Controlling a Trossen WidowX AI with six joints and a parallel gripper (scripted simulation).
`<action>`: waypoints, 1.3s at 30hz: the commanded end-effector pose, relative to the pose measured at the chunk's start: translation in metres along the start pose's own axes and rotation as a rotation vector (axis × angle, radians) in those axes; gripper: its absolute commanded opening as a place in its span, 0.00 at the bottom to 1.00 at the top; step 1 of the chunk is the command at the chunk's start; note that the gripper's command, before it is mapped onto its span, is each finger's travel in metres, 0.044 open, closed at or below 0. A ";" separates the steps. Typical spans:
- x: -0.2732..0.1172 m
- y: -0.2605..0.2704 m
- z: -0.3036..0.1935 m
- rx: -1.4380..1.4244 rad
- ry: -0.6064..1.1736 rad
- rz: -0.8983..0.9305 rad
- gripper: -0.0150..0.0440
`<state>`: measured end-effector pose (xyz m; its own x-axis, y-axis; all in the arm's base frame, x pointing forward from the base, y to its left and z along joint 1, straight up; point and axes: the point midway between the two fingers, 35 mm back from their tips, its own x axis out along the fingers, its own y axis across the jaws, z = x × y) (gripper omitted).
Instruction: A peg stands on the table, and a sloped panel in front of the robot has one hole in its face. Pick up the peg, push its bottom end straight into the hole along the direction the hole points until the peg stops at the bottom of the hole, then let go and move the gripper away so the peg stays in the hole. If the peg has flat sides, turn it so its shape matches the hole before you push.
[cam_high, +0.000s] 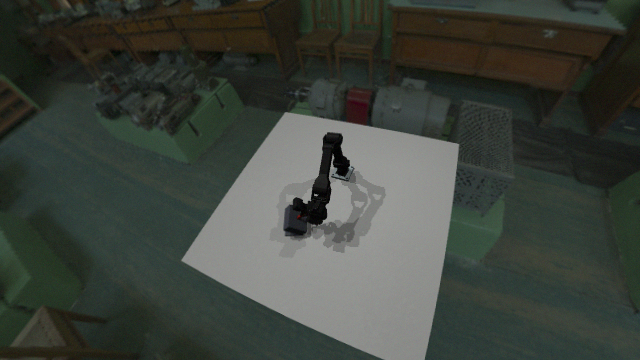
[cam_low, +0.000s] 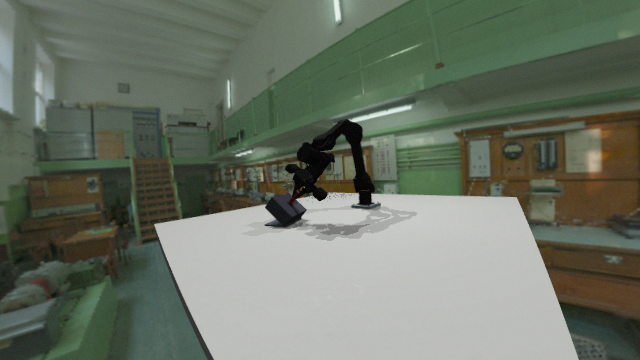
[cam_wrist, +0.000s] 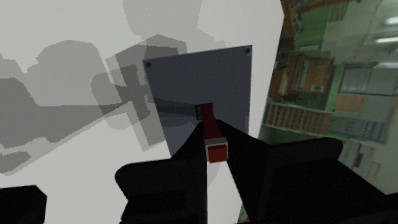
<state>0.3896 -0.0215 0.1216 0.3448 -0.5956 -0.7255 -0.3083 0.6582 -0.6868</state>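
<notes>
from the top view the peg (cam_high: 300, 216) is just a red speck, shape impossible to read. wrist view: its far end sits at the hole (cam_wrist: 202, 110) and depth inside is hidden. the jaws' black bodies cover the peg's sides and get cut off at the bottom edge.
</notes>
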 end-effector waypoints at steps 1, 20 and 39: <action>0.003 0.001 0.000 -0.006 -0.001 0.003 0.25; 0.013 0.000 0.000 -0.006 -0.001 0.002 0.25; 0.015 0.001 0.000 0.000 0.000 -0.001 0.25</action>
<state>0.3946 -0.0303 0.1098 0.3450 -0.5962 -0.7249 -0.3078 0.6577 -0.6875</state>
